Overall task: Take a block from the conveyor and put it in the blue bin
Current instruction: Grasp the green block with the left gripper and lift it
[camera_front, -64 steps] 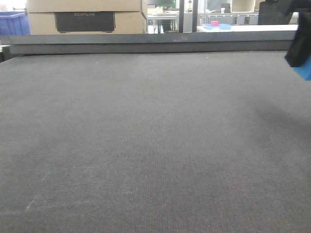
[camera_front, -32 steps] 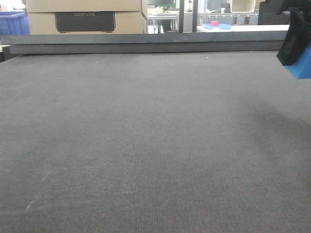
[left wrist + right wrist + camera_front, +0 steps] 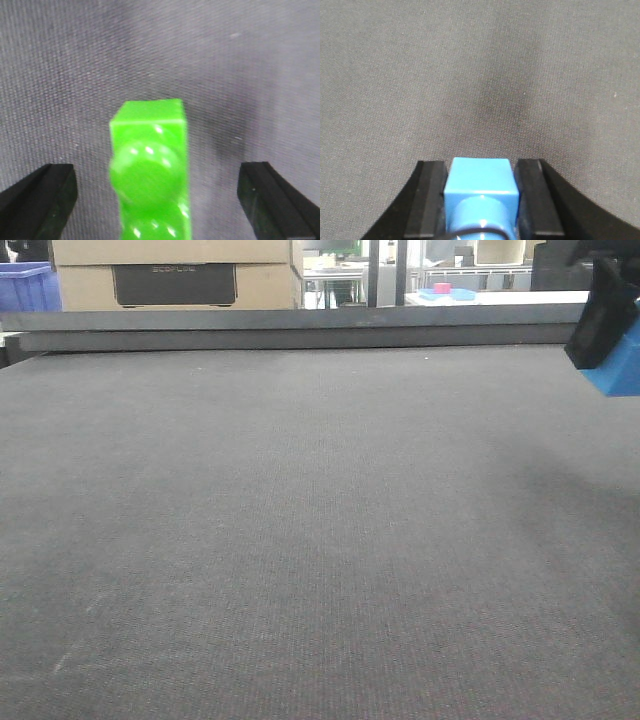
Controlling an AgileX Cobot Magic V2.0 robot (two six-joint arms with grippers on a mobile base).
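Clenched the right claw [image 3: 480, 169] on the block [image 3: 479, 181], lifted clear above the conveyor [image 3: 470, 75]. Hung the left claw [image 3: 156, 172] released over the conveyor, fingers [image 3: 45, 195] wide either side of a green piece [image 3: 150, 150], touching neither.

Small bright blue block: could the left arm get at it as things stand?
Probably not. The small bright blue block is clamped in the right end effector, whose black fingers cover two of its sides, held above the dark grey woven conveyor belt.
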